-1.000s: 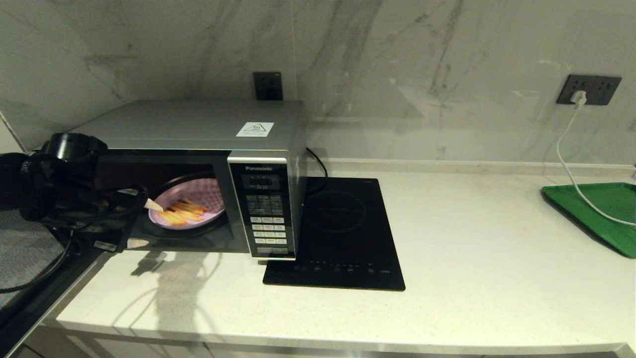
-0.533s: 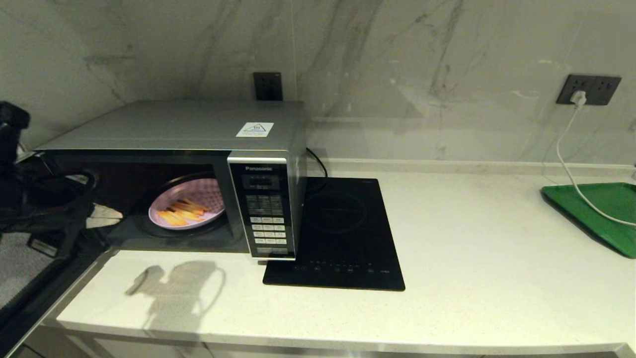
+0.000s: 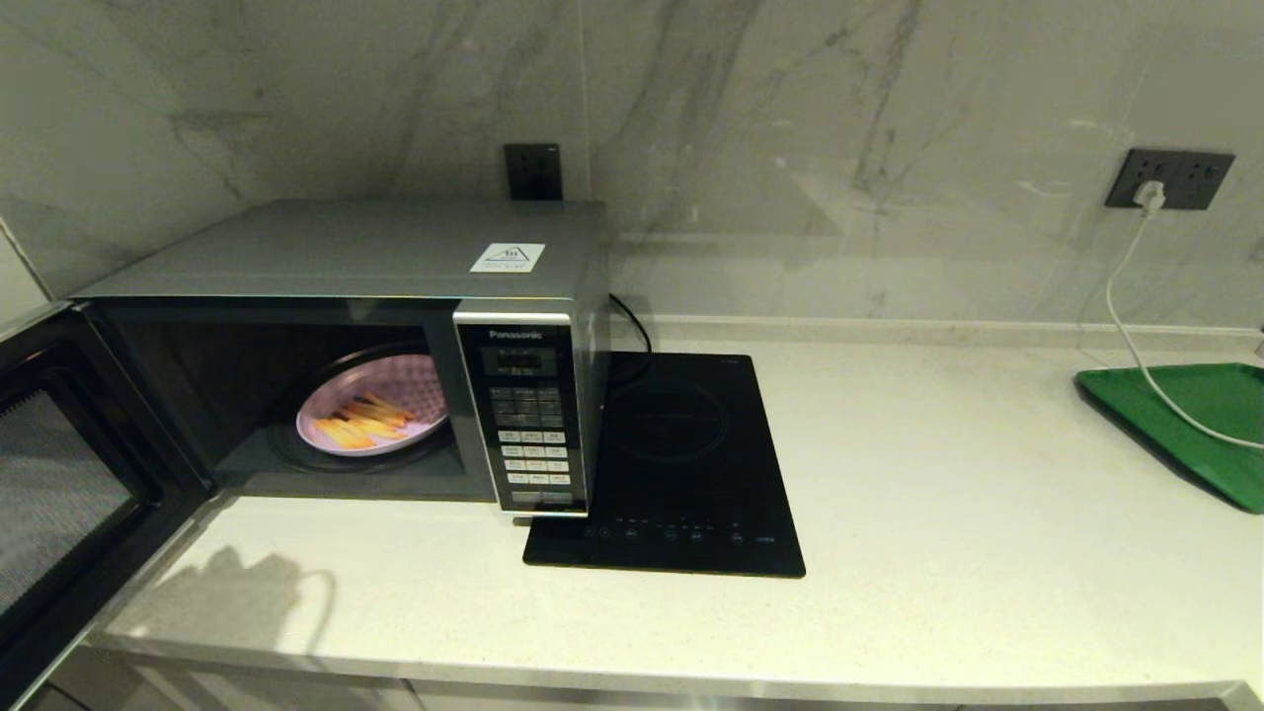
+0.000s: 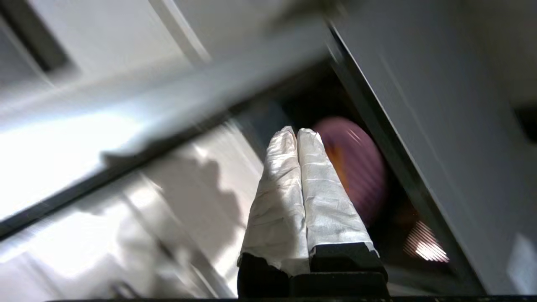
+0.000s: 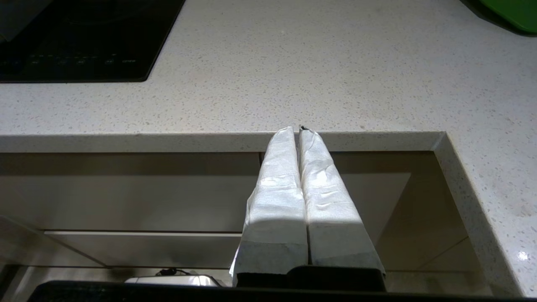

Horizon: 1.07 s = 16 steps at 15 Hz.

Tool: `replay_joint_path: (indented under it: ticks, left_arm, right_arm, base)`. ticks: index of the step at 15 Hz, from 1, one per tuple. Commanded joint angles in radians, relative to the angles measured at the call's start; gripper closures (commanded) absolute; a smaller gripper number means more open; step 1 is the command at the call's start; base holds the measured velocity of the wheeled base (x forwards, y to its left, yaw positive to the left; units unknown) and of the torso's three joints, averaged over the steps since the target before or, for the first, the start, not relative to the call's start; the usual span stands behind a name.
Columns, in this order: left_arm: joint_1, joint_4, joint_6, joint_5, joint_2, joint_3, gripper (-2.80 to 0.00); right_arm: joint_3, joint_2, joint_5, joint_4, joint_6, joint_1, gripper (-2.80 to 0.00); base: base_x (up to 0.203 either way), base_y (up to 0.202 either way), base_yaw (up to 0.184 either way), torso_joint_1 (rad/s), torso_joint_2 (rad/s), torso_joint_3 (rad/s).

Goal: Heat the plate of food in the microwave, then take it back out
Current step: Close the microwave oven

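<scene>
We see the plate of food (image 3: 373,418) sitting inside the open microwave (image 3: 395,326), on the dark round turntable: a round, pale lilac plastic plate with a low rim, a dotted pattern on its floor and a few thin orange-yellow fries lying toward its front. The microwave is a boxy silver-grey unit with a smooth matte top bearing a white triangle sticker (image 3: 508,258), and a black keypad panel (image 3: 528,420) of small pale buttons. Its door (image 3: 59,484) hangs swung wide to the left, showing a fine perforated mesh window.

In our left wrist view the left gripper (image 4: 297,133) has its two tape-wrapped, crinkled white fingers pressed together on nothing, outside the cavity with the blurred plate beyond them. The right gripper (image 5: 296,130) is likewise closed and empty, below the front edge of the speckled stone counter (image 3: 938,494).

A flat glossy black induction cooktop (image 3: 671,464) lies just beside the microwave, and a green tray (image 3: 1185,425) sits at the far right.
</scene>
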Motion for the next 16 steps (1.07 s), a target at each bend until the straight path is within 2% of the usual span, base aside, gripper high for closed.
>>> replay_joint_path:
  ticks: [1,4,6,9,13,16]
  left_arm:
    - [0.153,-0.012,0.153,-0.023,0.059,-0.058,0.00]
    - [0.284,-0.074,0.301,-0.052,0.158,-0.083,0.00]
    - [0.339,-0.079,0.354,-0.095,0.219,-0.090,0.00]
    - [0.370,-0.018,0.361,-0.126,0.272,-0.097,0.00]
    - [0.371,0.159,0.356,-0.208,0.278,-0.155,0.00]
    - [0.371,0.246,0.352,-0.238,0.293,-0.199,0.00]
  right_arm:
    - [0.000,0.000,-0.001,0.001,0.001,0.000,0.00]
    - [0.000,0.000,-0.001,0.001,0.000,0.000,0.00]
    - [0.000,0.000,-0.001,0.001,0.001,0.000,0.00]
    - [0.000,0.000,-0.001,0.001,0.002,0.000,0.00]
    - [0.000,0.000,-0.001,0.001,0.000,0.001,0.00]
    - [0.000,0.000,-0.001,0.001,0.000,0.000,0.00]
  base:
    - [0.000,0.000,0.000,0.000,0.00,0.000]
    - [0.000,0.000,0.000,0.000,0.00,0.000]
    - [0.000,0.000,0.000,0.000,0.00,0.000]
    - [0.000,0.000,0.000,0.000,0.00,0.000]
    - [0.000,0.000,0.000,0.000,0.00,0.000]
    - [0.000,0.000,0.000,0.000,0.00,0.000]
